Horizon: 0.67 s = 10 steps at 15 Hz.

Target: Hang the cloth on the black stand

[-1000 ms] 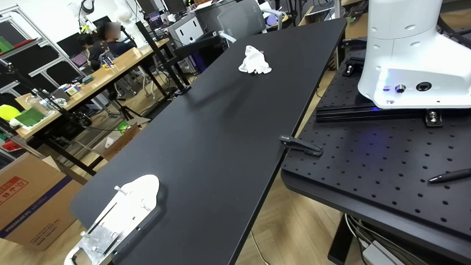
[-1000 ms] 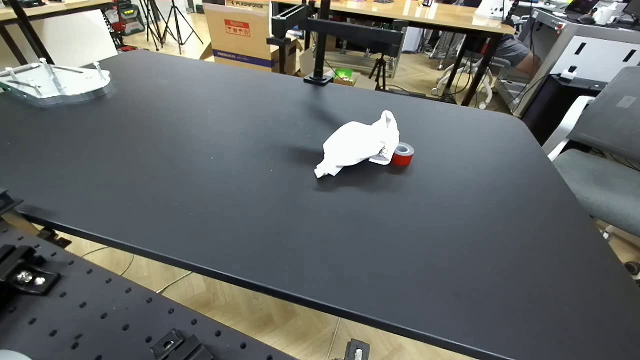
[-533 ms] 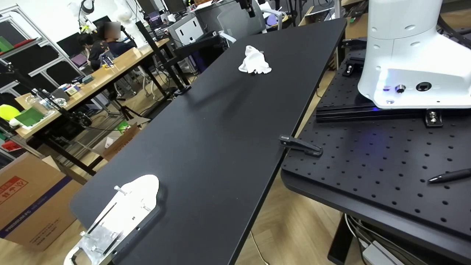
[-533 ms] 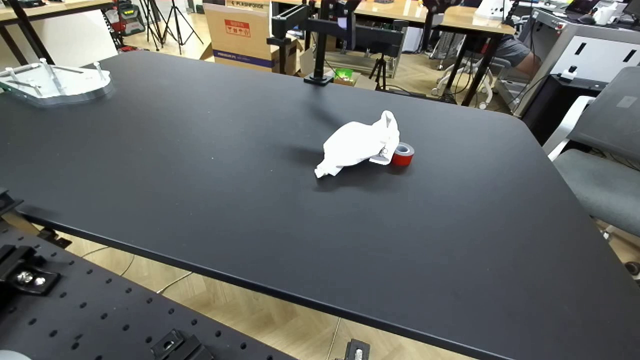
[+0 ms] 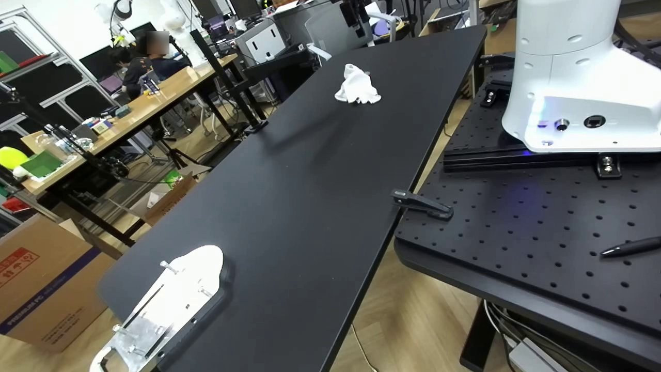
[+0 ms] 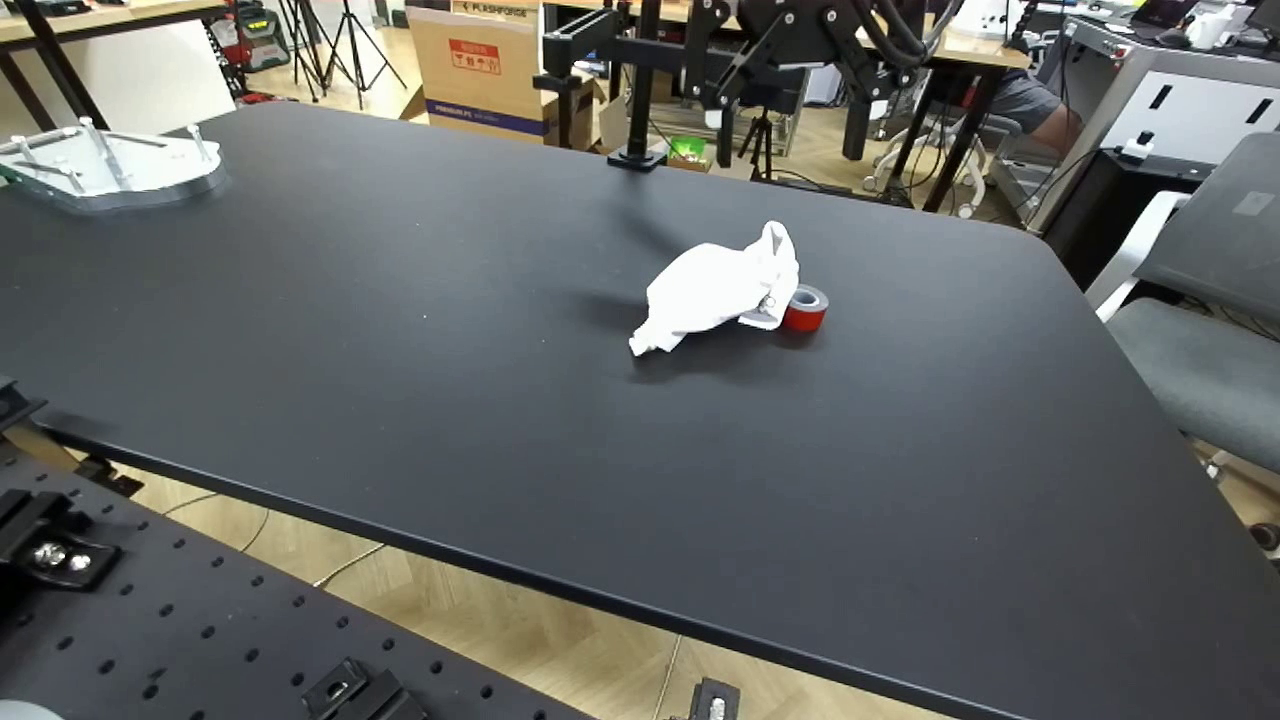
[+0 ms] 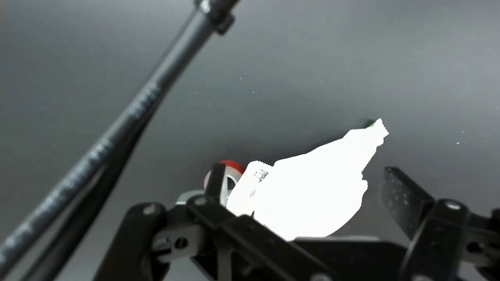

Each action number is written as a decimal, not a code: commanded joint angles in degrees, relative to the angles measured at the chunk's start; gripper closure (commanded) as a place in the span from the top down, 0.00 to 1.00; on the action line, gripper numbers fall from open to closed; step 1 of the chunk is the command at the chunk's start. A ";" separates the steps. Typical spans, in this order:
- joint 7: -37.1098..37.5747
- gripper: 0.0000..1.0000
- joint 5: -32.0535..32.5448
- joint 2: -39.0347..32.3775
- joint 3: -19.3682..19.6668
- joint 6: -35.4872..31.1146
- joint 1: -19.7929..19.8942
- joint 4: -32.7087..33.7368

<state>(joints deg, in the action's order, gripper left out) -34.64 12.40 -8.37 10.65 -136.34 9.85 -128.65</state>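
On the black tabletop: one white cloth, one red tape roll, one white oblong plate and one black stand. Gripper: one, with two fingers. Perforated board: one, carrying one black pen. Pegs on the oblong plate: several; exact number not discernible.

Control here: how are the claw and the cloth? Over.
Claw open, empty. Cloth bunched on table, not hung. Red roll at cloth's edge, may hinder.
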 commanded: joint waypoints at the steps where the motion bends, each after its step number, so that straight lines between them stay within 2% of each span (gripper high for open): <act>1: -0.91 1.00 0.18 -0.57 -0.81 0.39 0.85 0.57; 3: -1.74 1.00 0.19 -1.03 -0.89 0.57 0.94 1.03; 5: 3.18 1.00 2.44 -1.47 -0.35 -3.15 0.43 0.81; 10: 8.51 1.00 3.45 -7.89 -0.43 -10.30 0.44 2.75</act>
<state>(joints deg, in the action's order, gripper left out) -30.75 13.76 -12.18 10.42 -143.09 10.05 -127.72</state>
